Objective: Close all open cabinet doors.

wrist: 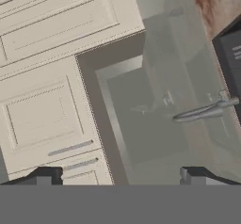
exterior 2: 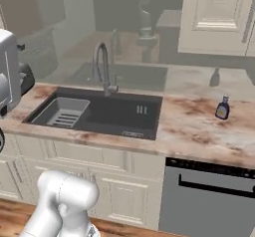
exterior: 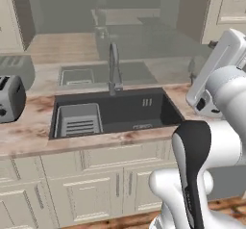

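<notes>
The tool (wrist: 117,173) stands wide open and holds nothing, its dark tips aimed past the curved grey steel faucet (wrist: 204,111). Above and to either side of the faucet hang the tall cream-beige panelled cabinet doors (wrist: 40,115), with grey bar handles (wrist: 70,148). Judged rigid, light on hinges and smooth-faced; best pushed on the flat panel near the handle edge. The mottled tan stone surface (exterior 2: 194,124) lies beneath.

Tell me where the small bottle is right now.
In the right base view the small bottle stands upright on the marbled counter, to the right of the dark sink and above the dishwasher front.
</notes>
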